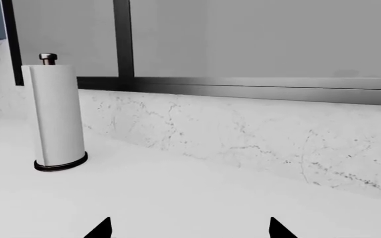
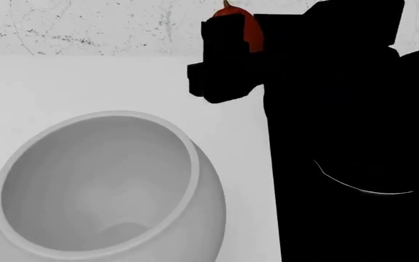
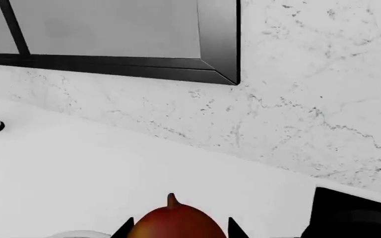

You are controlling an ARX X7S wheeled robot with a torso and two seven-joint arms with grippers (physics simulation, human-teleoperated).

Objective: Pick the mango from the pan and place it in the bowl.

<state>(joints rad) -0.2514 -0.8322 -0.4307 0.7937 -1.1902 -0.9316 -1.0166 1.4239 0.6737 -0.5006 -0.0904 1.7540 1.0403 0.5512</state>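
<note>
Two dark fingertips of the right hand (image 3: 176,229) pinch the mango (image 3: 176,223) between them, its stem nub pointing up, with white worktop (image 3: 111,168) open ahead of it as far as the marbled backsplash (image 3: 296,99). In the head view the mango (image 2: 250,27) shows only as a red sliver beside the black bulk of the right hand (image 2: 224,60), held above the worktop near the backsplash edge, beyond the bowl (image 2: 107,185) and apart from it. The bowl sits low and left in that view, its wide mouth open and its thick rim unobstructed, with bare worktop between it and the raised fruit. The pan (image 2: 362,188) lies to the right of the bowl, almost wholly dark, marked only by a thin pale gleam along its curved rim; how close its edge comes to the bowl cannot be told. The left hand (image 1: 190,230) is spread wide, its two tips well apart and holding nothing, over clear white worktop. Ahead of it a paper-towel holder (image 1: 58,114) stands upright near the backsplash, under the dark window frame (image 1: 243,89).
</note>
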